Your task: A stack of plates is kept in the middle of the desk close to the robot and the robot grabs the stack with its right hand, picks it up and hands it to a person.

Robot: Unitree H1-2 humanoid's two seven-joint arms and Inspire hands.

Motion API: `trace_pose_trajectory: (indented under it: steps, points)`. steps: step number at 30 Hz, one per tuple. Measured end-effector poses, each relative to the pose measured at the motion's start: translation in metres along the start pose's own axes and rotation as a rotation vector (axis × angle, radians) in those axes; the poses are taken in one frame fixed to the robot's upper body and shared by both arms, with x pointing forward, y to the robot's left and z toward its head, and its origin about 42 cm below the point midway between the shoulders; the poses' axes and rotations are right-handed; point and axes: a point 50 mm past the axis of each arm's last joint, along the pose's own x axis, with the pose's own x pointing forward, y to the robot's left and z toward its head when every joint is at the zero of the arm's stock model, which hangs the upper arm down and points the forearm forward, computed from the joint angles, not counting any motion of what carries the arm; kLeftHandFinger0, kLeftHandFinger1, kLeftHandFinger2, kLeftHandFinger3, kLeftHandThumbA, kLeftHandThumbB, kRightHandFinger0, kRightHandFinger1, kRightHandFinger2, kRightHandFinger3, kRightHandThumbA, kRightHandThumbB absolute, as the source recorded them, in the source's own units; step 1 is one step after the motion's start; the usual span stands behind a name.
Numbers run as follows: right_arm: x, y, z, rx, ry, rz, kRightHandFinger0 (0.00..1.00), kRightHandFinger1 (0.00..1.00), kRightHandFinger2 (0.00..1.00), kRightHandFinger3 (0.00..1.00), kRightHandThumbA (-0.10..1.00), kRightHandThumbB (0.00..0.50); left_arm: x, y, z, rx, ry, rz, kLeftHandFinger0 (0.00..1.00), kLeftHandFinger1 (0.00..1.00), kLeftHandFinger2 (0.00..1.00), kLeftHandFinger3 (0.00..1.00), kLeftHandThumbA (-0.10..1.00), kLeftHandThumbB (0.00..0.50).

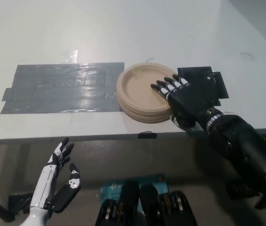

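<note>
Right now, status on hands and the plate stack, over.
Right hand open on the plate stack, fingers over its right rim, stack on the desk. Left hand open, below desk edge. Nothing in the way.

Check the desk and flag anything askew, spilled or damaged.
Nothing is spilled or broken. The stack of plates is slightly uneven, its lower plates peeking out at the front edge. The right hand lies over its right rim. The grey tape patch has ragged, uneven ends. The left hand rests open below the desk.
</note>
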Motion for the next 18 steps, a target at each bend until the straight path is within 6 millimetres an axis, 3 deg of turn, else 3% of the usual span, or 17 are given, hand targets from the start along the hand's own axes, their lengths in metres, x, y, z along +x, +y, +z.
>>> trace_pose_trajectory:
  steps: [1, 2, 3, 4, 5, 6, 7, 10, 12, 15, 18]
  points:
    - [0.003, 0.002, -0.001, -0.006, -0.004, -0.018, 0.44, 0.34, 0.4, 0.73, -0.05, 0.348, 0.0, 0.0, 0.0, -0.001, 0.001, 0.0, 1.0, 1.0, 0.93, 1.0, 0.17, 0.0]
    - [0.003, 0.002, -0.001, -0.006, -0.004, -0.018, 0.1, 0.09, 0.21, 0.52, -0.09, 0.334, 0.0, 0.0, 0.0, -0.001, 0.001, 0.0, 1.0, 1.0, 0.94, 1.0, 0.17, 0.0]
    - [0.004, 0.006, -0.002, -0.011, -0.003, -0.028, 0.0, 0.0, 0.21, 0.26, -0.1, 0.287, 0.0, -0.001, -0.001, -0.001, 0.003, 0.0, 1.0, 1.0, 0.95, 1.0, 0.16, 0.0]
    - [0.005, 0.008, -0.001, -0.02, -0.005, -0.055, 0.0, 0.01, 0.28, 0.22, -0.1, 0.281, -0.001, -0.001, -0.001, -0.002, 0.007, 0.0, 1.0, 1.0, 0.95, 1.0, 0.16, 0.0]
    - [0.006, 0.009, -0.001, -0.026, -0.007, -0.071, 0.0, 0.05, 0.45, 0.17, -0.1, 0.265, -0.001, -0.001, -0.002, -0.002, 0.008, -0.001, 1.0, 1.0, 0.95, 1.0, 0.17, 0.0]
    - [0.006, 0.01, -0.001, -0.028, -0.007, -0.077, 0.0, 0.1, 0.62, 0.22, -0.1, 0.261, -0.001, -0.001, -0.002, -0.003, 0.009, -0.001, 1.0, 1.0, 0.94, 1.0, 0.17, 0.0]
    - [0.008, 0.011, 0.001, -0.029, -0.01, -0.099, 0.0, 0.1, 0.64, 0.26, -0.1, 0.26, -0.001, -0.002, -0.002, -0.004, 0.011, -0.001, 1.0, 1.0, 0.95, 1.0, 0.17, 0.0]
    - [0.009, 0.017, 0.004, -0.027, -0.014, -0.138, 0.0, 0.06, 0.62, 0.26, -0.1, 0.241, -0.001, -0.002, -0.003, -0.006, 0.012, -0.001, 1.0, 1.0, 0.94, 1.0, 0.21, 0.0]
    - [0.01, 0.022, 0.006, -0.025, -0.016, -0.167, 0.0, 0.05, 0.62, 0.25, -0.1, 0.234, -0.002, -0.002, -0.003, -0.006, 0.014, -0.001, 1.0, 1.0, 0.93, 1.0, 0.18, 0.0]
    - [0.01, 0.025, 0.007, -0.02, -0.02, -0.206, 0.0, 0.09, 0.69, 0.47, -0.1, 0.251, -0.002, -0.002, -0.003, -0.006, 0.016, -0.001, 1.0, 1.0, 0.92, 1.0, 0.22, 0.0]
    - [0.008, 0.027, 0.008, -0.019, -0.032, -0.27, 0.0, 0.07, 0.64, 0.47, -0.1, 0.274, -0.004, -0.003, -0.004, -0.007, 0.021, -0.002, 1.0, 1.0, 0.92, 1.0, 0.25, 0.0]
